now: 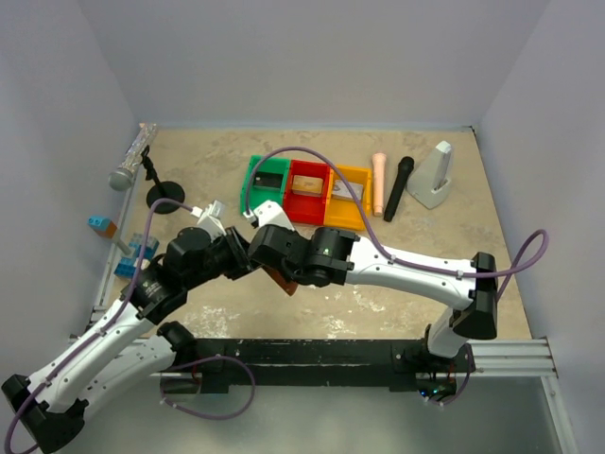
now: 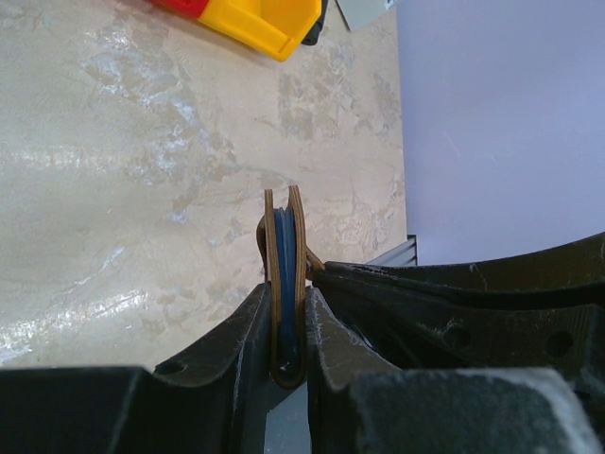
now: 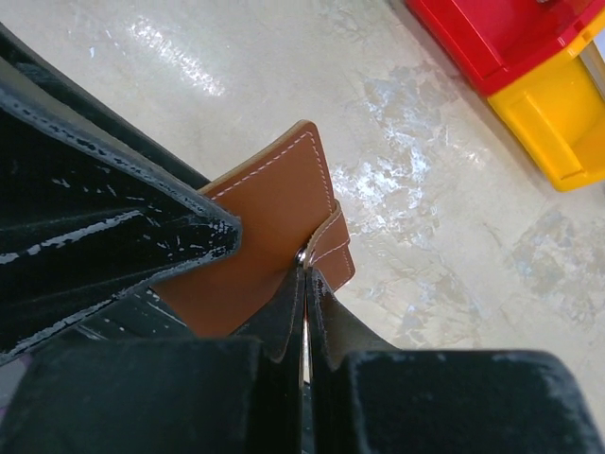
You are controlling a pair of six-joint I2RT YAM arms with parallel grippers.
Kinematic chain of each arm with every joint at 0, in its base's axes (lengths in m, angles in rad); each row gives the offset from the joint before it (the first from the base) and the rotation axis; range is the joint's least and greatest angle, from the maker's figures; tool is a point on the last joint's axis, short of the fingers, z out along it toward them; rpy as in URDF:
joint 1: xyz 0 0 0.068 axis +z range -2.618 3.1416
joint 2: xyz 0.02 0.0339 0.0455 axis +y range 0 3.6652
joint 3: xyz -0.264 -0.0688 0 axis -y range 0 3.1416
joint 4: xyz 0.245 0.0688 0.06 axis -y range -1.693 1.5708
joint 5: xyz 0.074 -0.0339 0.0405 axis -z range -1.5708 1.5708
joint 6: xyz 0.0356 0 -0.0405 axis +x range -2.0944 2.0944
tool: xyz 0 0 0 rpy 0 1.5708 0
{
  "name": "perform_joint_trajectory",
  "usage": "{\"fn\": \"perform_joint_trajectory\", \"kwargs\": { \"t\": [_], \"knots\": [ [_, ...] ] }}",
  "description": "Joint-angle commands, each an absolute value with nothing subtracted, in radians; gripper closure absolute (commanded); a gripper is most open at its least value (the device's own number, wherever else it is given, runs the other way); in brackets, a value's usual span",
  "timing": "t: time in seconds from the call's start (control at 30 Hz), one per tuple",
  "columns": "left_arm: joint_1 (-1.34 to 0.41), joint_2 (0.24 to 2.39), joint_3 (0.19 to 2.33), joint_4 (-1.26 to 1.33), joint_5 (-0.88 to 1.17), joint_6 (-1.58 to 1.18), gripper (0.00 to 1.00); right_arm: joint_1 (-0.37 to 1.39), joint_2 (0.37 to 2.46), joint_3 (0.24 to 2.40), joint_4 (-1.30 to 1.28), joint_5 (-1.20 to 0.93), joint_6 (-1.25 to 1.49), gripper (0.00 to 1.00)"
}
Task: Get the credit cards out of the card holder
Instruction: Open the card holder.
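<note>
From above, the card holder shows only a brown corner. The left arm and right arm cover the rest of it, and both sets of fingertips too. In the left wrist view it stands edge-on, its near end sunk inside the left gripper; whether any credit cards sit in the blue lining cannot be told. In the right wrist view a black housing hides its left part, and the picture's right edge cuts off the yellow bin and red bin. What the bins hold is too small to tell from above.
</note>
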State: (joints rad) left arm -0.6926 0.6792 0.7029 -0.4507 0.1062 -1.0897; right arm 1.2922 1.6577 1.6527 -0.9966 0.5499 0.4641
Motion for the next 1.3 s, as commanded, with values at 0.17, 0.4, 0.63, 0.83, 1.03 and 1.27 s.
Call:
{"fn": "perform_joint_trajectory", "kwargs": {
  "t": [0.17, 0.4, 0.63, 0.83, 1.03, 1.27],
  "knots": [
    [-0.698, 0.62, 0.724, -0.42, 0.094, -1.097, 1.0, 1.244, 1.602, 1.598, -1.081, 0.591, 0.488, 1.0],
    [-0.698, 0.617, 0.723, -0.423, 0.092, -1.094, 1.0, 1.241, 1.579, 1.591, -1.074, 0.583, 0.492, 1.0],
    [-0.696, 0.612, 0.687, -0.352, 0.124, -0.988, 1.0, 1.236, 1.415, 1.523, -1.026, 0.557, 0.485, 0.67],
    [-0.695, 0.591, 0.583, -0.091, 0.325, -0.764, 1.0, 1.235, 1.165, 1.332, -0.797, 0.395, 0.349, 0.39],
    [-0.684, 0.592, 0.505, 0.158, 0.573, -0.73, 1.0, 1.224, 0.918, 1.103, -0.538, 0.066, 0.296, 0.35],
    [-0.675, 0.595, 0.399, 0.504, 0.883, -0.738, 1.0, 1.207, 0.743, 1.012, -0.483, 0.005, 0.353, 0.34]
  ]
}}
